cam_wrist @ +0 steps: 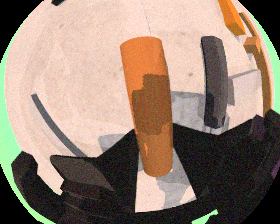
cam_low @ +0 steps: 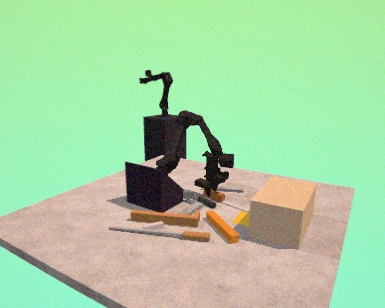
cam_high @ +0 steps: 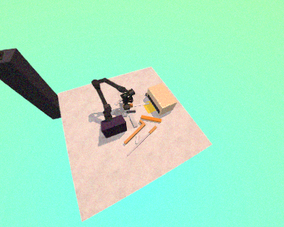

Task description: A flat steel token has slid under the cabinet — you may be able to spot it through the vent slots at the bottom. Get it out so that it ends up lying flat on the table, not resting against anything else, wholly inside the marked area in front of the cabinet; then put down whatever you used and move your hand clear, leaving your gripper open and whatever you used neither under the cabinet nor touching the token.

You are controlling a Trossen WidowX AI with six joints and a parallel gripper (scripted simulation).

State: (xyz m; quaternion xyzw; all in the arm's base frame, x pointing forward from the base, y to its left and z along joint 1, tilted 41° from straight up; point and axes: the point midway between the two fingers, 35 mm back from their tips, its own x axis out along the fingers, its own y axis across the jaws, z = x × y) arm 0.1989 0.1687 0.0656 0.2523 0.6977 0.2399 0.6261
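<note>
My gripper [cam_high: 127, 105] [cam_low: 208, 192] [cam_wrist: 152, 129] is low over the table and shut on the orange handle [cam_high: 130, 105] [cam_low: 218, 197] [cam_wrist: 147, 60] of a tool. A thin pale rod [cam_high: 139, 105] [cam_low: 234, 205] runs from that handle towards the cabinet. The beige cabinet [cam_high: 162, 96] [cam_low: 276, 212] has a dark slotted front at its bottom in the top view. The yellow marked area [cam_high: 149, 107] [cam_low: 241, 218] lies in front of it; the rod's far end is near its edge. I cannot make out the steel token in any view.
A dark handle [cam_high: 130, 111] [cam_low: 206, 202] [cam_wrist: 215, 82] lies beside the held one. An orange bar [cam_high: 151, 119] [cam_low: 222, 227] lies near the marked area. An L-shaped orange bar [cam_high: 133, 134] [cam_low: 162, 218] and an orange-handled rod [cam_high: 153, 130] [cam_low: 196, 236] lie further off.
</note>
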